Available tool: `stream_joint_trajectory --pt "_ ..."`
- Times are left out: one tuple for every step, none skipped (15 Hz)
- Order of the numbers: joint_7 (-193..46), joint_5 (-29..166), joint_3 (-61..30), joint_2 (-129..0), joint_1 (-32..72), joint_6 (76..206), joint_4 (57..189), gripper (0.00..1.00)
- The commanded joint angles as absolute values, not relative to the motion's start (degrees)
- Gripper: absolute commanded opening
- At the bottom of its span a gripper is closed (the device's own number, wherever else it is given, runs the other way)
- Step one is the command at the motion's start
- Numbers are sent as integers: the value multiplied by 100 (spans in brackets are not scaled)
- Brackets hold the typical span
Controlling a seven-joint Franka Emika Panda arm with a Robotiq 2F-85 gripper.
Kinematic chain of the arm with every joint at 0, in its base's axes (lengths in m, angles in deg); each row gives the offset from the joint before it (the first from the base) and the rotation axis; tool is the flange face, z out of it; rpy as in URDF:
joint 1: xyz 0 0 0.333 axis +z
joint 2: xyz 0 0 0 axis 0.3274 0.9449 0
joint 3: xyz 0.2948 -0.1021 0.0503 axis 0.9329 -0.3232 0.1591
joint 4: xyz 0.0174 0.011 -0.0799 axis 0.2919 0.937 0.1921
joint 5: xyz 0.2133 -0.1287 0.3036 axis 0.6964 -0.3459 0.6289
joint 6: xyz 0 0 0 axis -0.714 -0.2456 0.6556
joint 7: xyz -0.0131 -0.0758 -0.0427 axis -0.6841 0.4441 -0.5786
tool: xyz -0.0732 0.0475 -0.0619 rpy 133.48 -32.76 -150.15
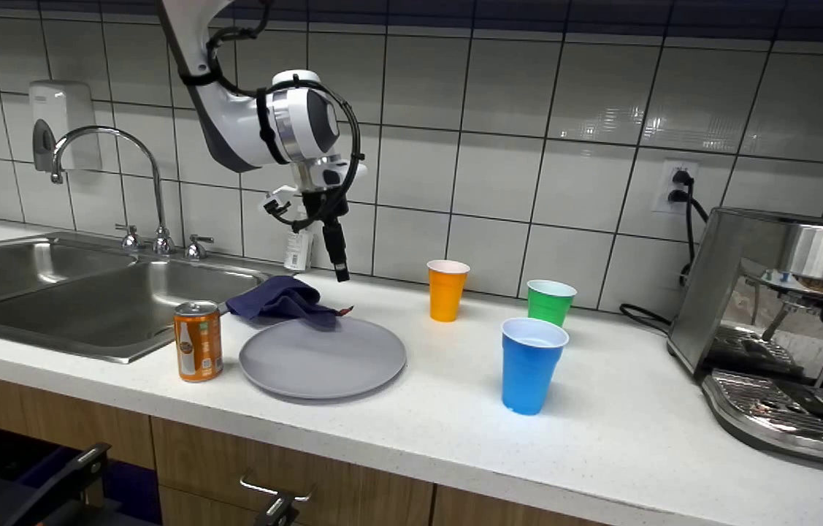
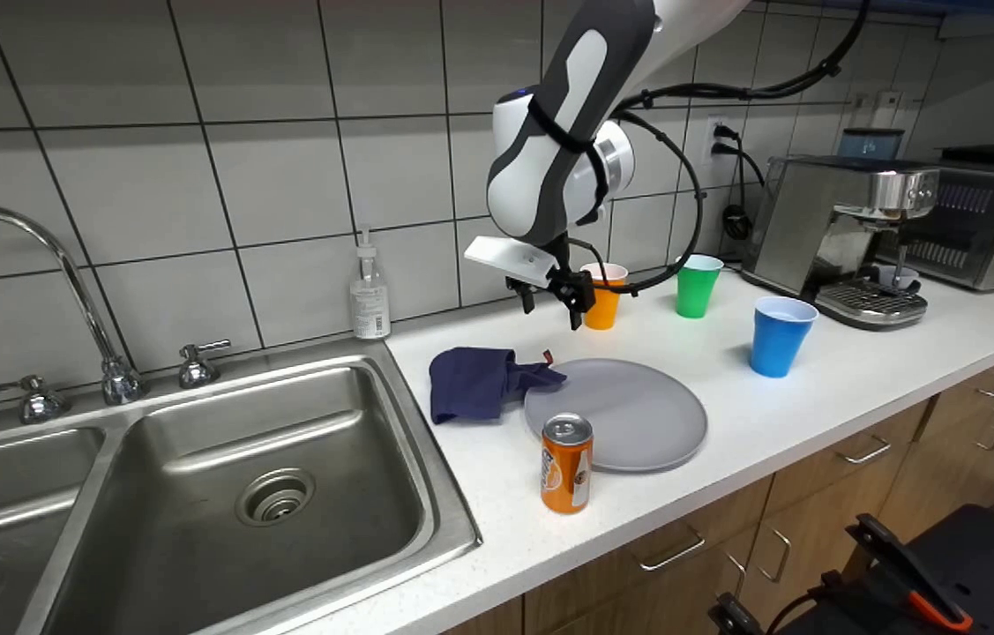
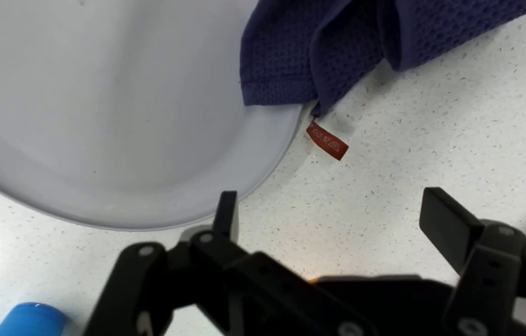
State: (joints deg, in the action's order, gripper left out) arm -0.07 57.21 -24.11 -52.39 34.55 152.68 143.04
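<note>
Wrist view: we look past the gripper at a gray plate, a dark blue cloth and the white counter.
Fingers: they are spread wide with nothing in their grip, and we can see the counter through the gap.
Cloth: it lies lower down than the fingertips and a bit past them, touching neither one. We see it all bunched up, most of it on the counter, with one corner on the plate's rim.
Tag: this small red bit pokes out from the cloth, just beside the plate. We see it straight ahead of the gap in the wrist view.
Plate: it sits flat on the counter. In the wrist view its rim shows right by the tip of the finger on the left of that view.
Arm: it bends down from above, and in both exterior views we see the gripper hang up in the air.
Orange cup: it stands upright, partly hidden by the gripper in an exterior view; we see a green cup and a blue cup standing farther along.
Can: it is orange too and stands near the plate, by the sink, well apart from the fingers.
Pump bottle: we see it standing behind a corner of the sink.
</note>
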Motion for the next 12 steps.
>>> stream_joint_trajectory --pt "88 5654 -2355 -5241 3371 15314 14251 100" --pt "85 5671 -2355 -5236 3359 15326 14232 100" --pt "72 5723 -2343 -5242 3320 15339 14214 100" --pt "81 5790 -2329 -5246 3274 15379 14205 100" --pt "73 5865 -2313 -5252 3218 15414 14196 100" --pt "79 5925 -2321 -5252 3172 15460 14183 100" --pt "63 5984 -2328 -5252 3123 15508 14175 100" --pt "43 6045 -2341 -5242 3059 15542 14144 100" --pt "22 6111 -2346 -5231 2993 15578 14120 100" --pt "-1 6184 -2352 -5216 2911 15593 14076 100" --pt "-12 6286 -2345 -5203 2828 15599 14034 100" --pt "-26 6376 -2347 -5186 2745 15605 13982 100"
